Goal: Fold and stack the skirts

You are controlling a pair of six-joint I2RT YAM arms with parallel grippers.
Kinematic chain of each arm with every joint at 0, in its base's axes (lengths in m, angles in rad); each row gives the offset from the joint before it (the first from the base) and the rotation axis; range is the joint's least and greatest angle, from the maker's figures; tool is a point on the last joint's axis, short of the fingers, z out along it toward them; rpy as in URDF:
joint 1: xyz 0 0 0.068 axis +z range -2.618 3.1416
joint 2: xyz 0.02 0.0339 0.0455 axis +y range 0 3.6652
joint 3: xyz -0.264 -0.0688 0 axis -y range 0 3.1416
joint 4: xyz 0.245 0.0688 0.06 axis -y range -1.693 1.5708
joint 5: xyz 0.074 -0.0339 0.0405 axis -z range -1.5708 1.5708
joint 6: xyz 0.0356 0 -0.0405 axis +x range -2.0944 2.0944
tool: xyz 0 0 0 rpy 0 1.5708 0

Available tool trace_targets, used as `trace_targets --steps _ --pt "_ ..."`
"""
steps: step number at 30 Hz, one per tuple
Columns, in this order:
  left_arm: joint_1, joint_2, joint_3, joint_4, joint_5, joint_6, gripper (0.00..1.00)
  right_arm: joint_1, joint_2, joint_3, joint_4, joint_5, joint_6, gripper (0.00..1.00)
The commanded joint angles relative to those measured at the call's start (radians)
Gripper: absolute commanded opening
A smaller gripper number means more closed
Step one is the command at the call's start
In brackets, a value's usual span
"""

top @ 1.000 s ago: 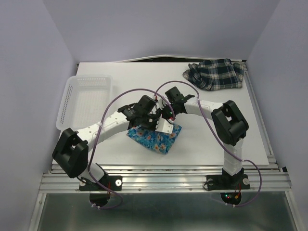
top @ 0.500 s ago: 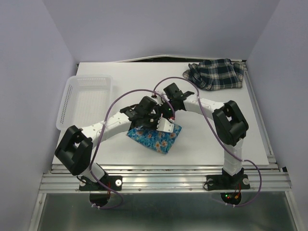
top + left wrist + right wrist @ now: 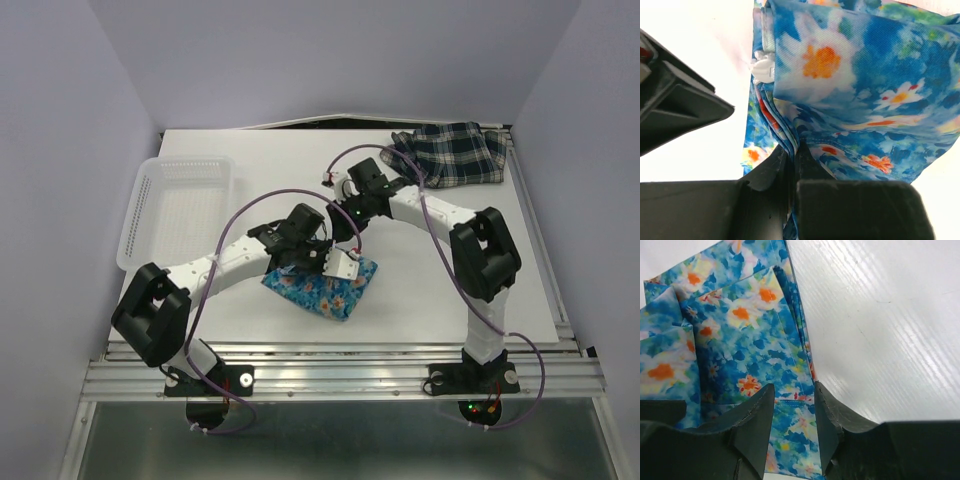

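The bright blue floral skirt (image 3: 322, 290) lies folded near the table's front middle. It fills the left wrist view (image 3: 865, 85) and shows in the right wrist view (image 3: 735, 335). My left gripper (image 3: 333, 262) is shut on a bunched fold at the skirt's edge (image 3: 794, 155). My right gripper (image 3: 348, 228) is open, with its jaws apart over the skirt's right edge (image 3: 794, 390) and holding nothing. The dark plaid skirt (image 3: 448, 153) lies crumpled at the far right corner, away from both grippers.
A white lattice basket (image 3: 140, 195) stands at the left edge of the table. Both arms cross over the middle of the white table (image 3: 440, 290). Purple walls close in on the left, back and right.
My right arm has moved slightly up and toward the back, its gripper still over the floral skirt. My left gripper has stayed shut on the skirt, shifted slightly.
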State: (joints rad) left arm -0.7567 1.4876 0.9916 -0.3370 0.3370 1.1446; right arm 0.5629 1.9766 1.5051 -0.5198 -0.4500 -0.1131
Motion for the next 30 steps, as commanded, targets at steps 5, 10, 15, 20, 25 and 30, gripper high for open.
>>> trace_targets --steps 5,10,15,20,25,30 --pt "0.01 0.014 0.053 0.007 -0.023 0.033 0.0 0.003 0.065 -0.059 0.006 -0.064 -0.017 0.37" --pt "0.02 0.056 0.053 0.053 -0.044 0.037 0.0 0.003 0.08 -0.054 0.007 -0.091 -0.017 0.28" --pt "0.026 0.077 0.041 0.131 -0.07 0.033 0.01 0.003 0.08 -0.057 0.004 -0.128 -0.017 0.21" --pt "0.028 0.105 0.044 0.179 -0.081 0.029 0.01 0.003 0.085 -0.055 0.003 -0.145 -0.014 0.21" --pt "0.03 0.131 0.027 0.176 -0.07 0.055 0.13 0.003 0.082 -0.052 0.003 -0.136 -0.02 0.21" --pt "0.03 0.149 0.009 0.211 -0.085 0.052 0.27 0.003 0.085 -0.045 -0.003 -0.134 -0.025 0.21"
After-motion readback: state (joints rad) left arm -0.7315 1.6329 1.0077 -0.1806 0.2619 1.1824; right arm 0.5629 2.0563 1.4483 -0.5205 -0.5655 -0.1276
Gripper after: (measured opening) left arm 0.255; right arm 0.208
